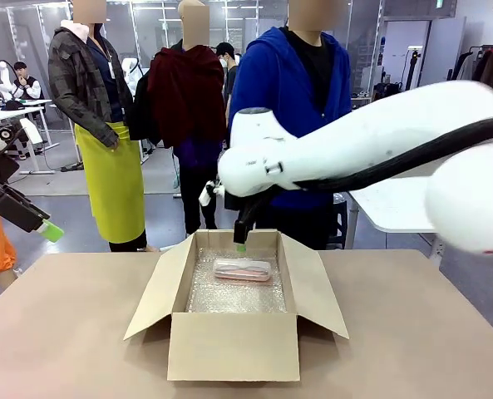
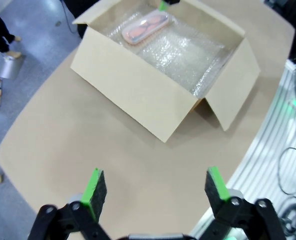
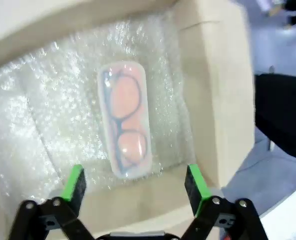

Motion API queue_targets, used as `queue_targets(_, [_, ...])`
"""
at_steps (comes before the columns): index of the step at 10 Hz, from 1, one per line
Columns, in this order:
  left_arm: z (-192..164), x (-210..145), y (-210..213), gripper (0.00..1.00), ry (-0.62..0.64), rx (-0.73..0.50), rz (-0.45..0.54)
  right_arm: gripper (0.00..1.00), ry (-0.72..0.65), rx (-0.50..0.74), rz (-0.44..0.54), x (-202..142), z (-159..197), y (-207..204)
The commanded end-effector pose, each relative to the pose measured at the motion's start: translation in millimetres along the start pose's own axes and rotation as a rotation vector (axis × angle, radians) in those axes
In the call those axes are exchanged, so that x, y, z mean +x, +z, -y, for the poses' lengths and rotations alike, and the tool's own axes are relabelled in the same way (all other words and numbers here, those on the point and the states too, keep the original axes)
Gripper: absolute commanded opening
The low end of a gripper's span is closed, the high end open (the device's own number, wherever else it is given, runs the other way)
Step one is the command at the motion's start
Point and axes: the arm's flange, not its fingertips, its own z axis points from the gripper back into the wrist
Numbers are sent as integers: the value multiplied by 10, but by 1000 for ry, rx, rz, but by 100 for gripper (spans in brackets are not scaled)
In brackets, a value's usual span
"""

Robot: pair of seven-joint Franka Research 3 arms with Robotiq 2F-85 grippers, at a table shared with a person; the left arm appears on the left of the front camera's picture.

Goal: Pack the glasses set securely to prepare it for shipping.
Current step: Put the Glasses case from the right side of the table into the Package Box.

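the pink case (image 3: 125, 125) lies flat on the bubble wrap (image 3: 38, 115) that lines the floor of the open cardboard box (image 3: 217, 100), with a dark pair of glasses showing through its translucent top. in the front view it sits toward the far wall of the box, long side across, apart from the walls. the right fingers (image 3: 74, 187) hang spread wide above the near end of the case, one green pad on each side, holding nothing and not touching it. in the front view the white right arm (image 1: 371, 133) reaches in from the right across the middle, its tip just over the far rim of the box. the box stands on the tan desk (image 1: 412, 332) with its flaps folded outward. the left fingers (image 2: 94, 192) are also spread apart and empty, hovering over bare desk well apart from the box. a person in a blue jacket (image 1: 292, 75) stands at the far side behind the box.
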Motion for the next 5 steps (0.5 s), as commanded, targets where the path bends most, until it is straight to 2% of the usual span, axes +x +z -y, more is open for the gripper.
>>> queue_targets(1, [-10, 0, 25, 100, -13, -15, 15, 100, -142, -27, 99, -717, -408, 204])
queue_targets(3, [-10, 0, 25, 100, -13, -15, 15, 100, -233, -41, 136, -1075, -522, 352])
queue_targets(5, [-10, 0, 25, 100, -13, -15, 15, 100, -297, 25, 236, -1501, -675, 509])
